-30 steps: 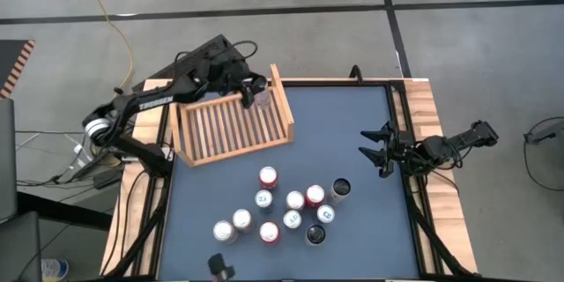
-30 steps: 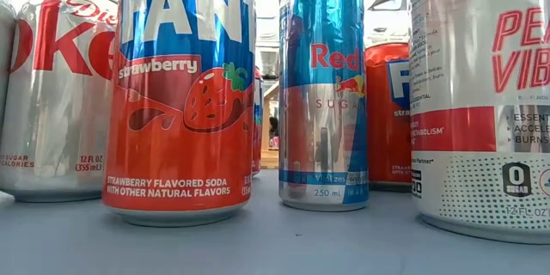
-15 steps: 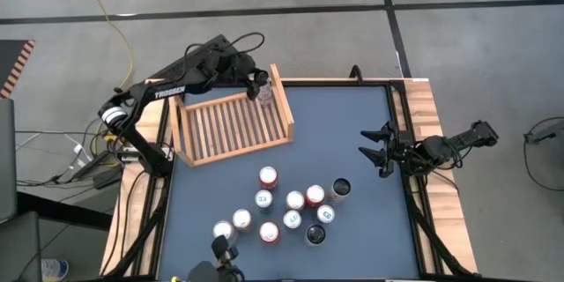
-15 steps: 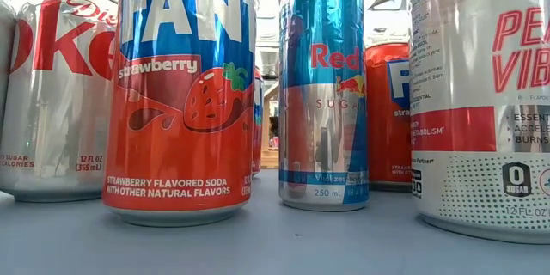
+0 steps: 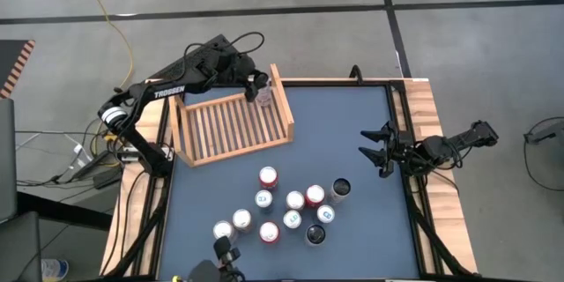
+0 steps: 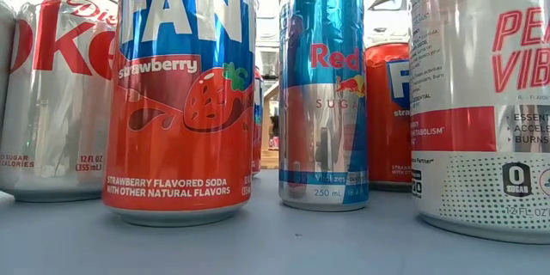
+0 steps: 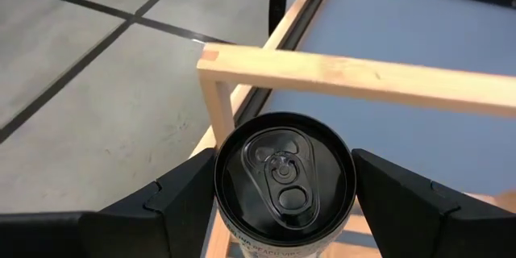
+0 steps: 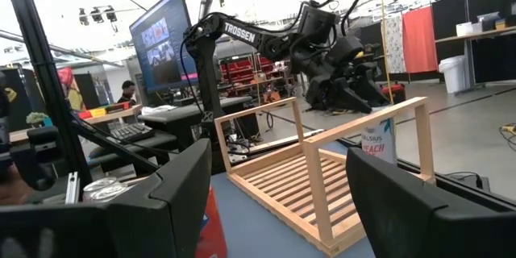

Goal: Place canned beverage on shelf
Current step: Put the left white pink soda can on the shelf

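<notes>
The light-wood slatted shelf (image 5: 231,128) lies at the table's far left. My left gripper (image 5: 261,88) is over its far right corner, shut on a white can (image 5: 263,95) with a black top (image 7: 284,179), just inside the raised side board (image 7: 363,76). The right wrist view shows that can (image 8: 377,141) low between the shelf's boards (image 8: 282,169). My right gripper (image 5: 374,150) waits open at the table's right edge with nothing between its fingers. My left gripper pinches the can between its two fingers, one on each side of the wall just below the top rim (image 7: 216,197). The fingers come slanting down from the table's far left. The can stands upright. Whether its bottom rests on the slats I cannot tell.
Several cans (image 5: 282,207) stand in a cluster on the blue mat toward the near edge. The low view shows them close up, among them an orange strawberry soda can (image 6: 180,94) and a slim blue one (image 6: 325,86). Bare mat lies between the cluster and the shelf.
My left gripper has carried the can a little toward the table's far right and downward, into the shelf's far right corner, and has then kept still. The can has stayed upright in the hold.
</notes>
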Action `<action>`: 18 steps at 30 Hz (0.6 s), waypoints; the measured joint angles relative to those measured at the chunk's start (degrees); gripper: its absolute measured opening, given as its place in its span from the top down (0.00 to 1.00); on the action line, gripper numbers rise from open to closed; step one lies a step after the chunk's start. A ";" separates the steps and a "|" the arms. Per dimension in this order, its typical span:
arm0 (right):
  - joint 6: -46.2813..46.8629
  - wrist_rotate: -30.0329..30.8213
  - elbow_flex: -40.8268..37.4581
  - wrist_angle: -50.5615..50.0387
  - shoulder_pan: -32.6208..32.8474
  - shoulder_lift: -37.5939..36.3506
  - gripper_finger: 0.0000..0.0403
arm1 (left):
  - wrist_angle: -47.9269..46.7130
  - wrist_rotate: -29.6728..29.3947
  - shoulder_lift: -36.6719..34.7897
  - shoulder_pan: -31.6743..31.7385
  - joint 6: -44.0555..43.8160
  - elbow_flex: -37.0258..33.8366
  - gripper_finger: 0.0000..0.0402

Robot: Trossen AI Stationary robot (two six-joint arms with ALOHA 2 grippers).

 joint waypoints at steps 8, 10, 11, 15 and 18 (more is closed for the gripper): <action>0.02 -0.02 0.00 -0.04 0.00 0.00 0.32 | 0.10 1.52 0.00 -0.02 1.95 -0.02 0.36; 0.02 -0.02 -0.02 -0.24 0.00 0.00 0.32 | 0.14 1.50 0.00 0.00 2.30 -0.02 0.36; 0.02 -0.02 -0.02 -0.47 0.01 0.00 0.32 | 0.14 1.50 0.00 0.00 2.43 -0.02 0.36; 0.04 0.00 0.00 -0.81 0.01 0.00 0.32 | 0.13 1.47 0.00 0.04 3.49 -0.02 0.36; 0.04 0.00 -0.01 -0.83 0.00 0.01 0.32 | 0.23 1.51 0.00 0.02 3.74 -0.02 0.36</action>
